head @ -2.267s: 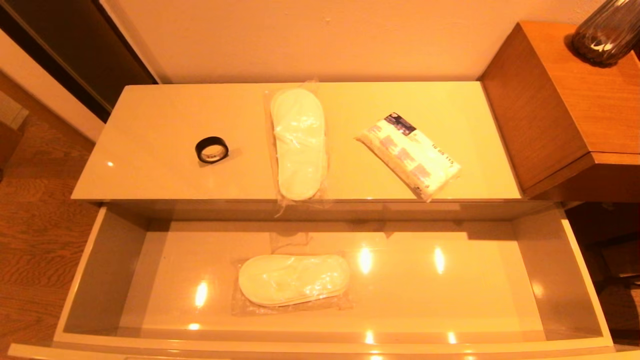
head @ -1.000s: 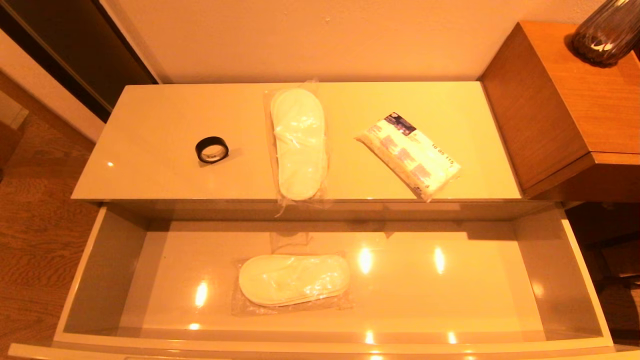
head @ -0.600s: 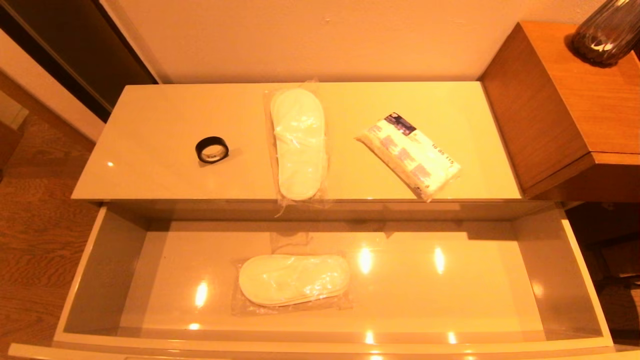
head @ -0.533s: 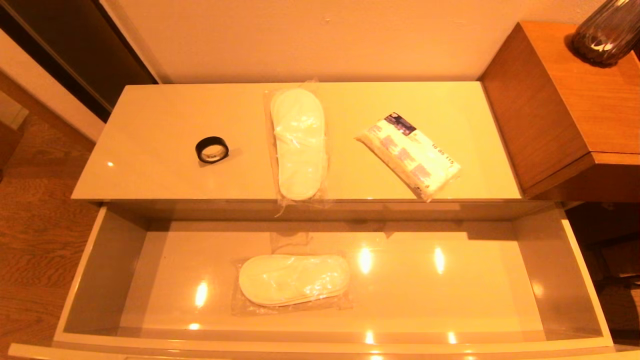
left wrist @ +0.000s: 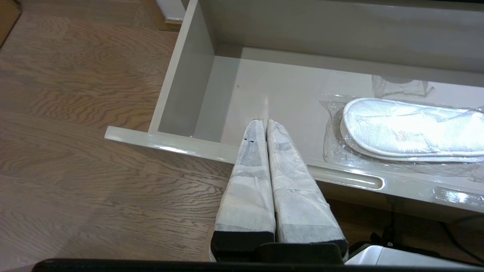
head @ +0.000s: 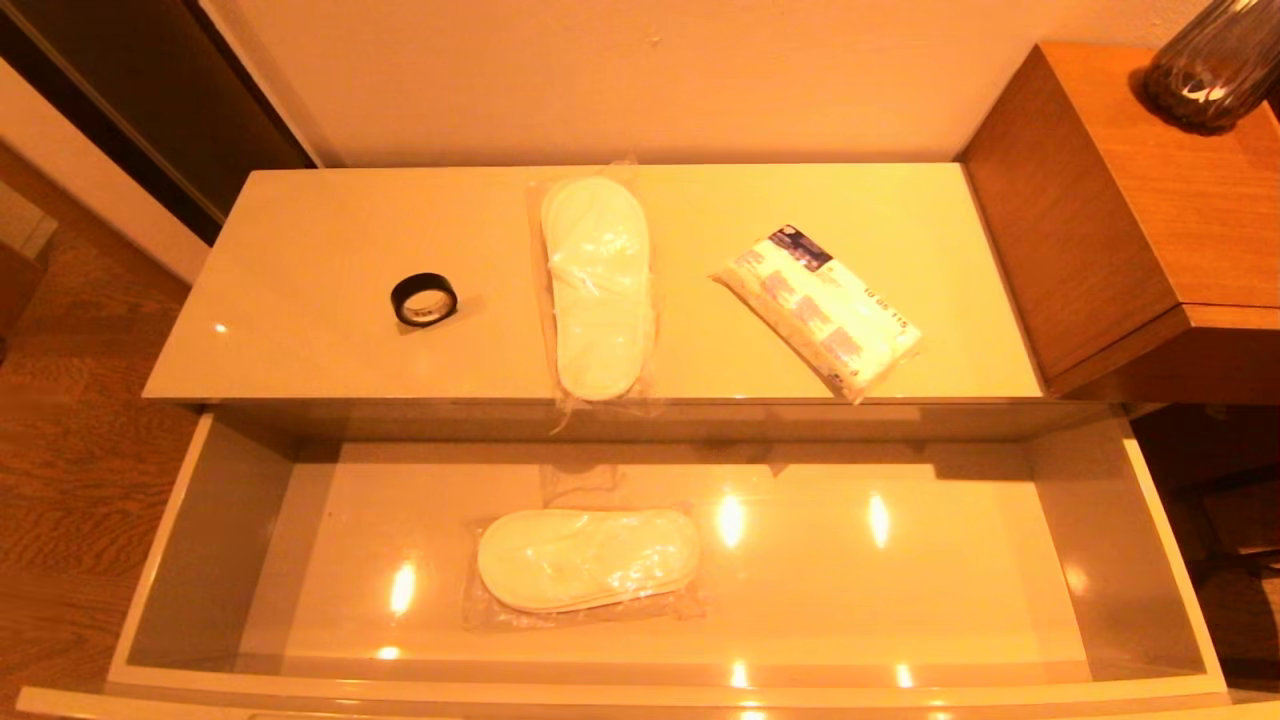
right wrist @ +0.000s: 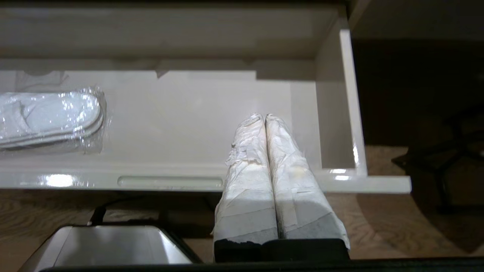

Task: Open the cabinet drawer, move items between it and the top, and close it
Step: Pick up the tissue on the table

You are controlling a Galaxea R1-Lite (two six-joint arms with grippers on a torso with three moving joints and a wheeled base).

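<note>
The wide cream drawer [head: 1150, 560] stands pulled out below the cream top [head: 300, 250]. One bagged pair of white slippers [head: 587, 558] lies flat in the drawer's middle. On the top sit a black tape ring [head: 423, 298] at the left, a second bagged pair of slippers [head: 598, 288] in the middle and a white packet with blue print [head: 820, 310] at the right. Neither arm shows in the head view. My left gripper [left wrist: 264, 121] hangs shut and empty over the drawer's front left rim [left wrist: 170, 141]. My right gripper [right wrist: 264, 116] hangs shut and empty over the front right rim [right wrist: 363, 183].
A taller brown wooden cabinet [head: 1120, 220] with a dark vase [head: 1215, 65] stands to the right of the top. Wooden floor [head: 70, 450] lies to the left. A dark doorway [head: 150, 90] is at the back left.
</note>
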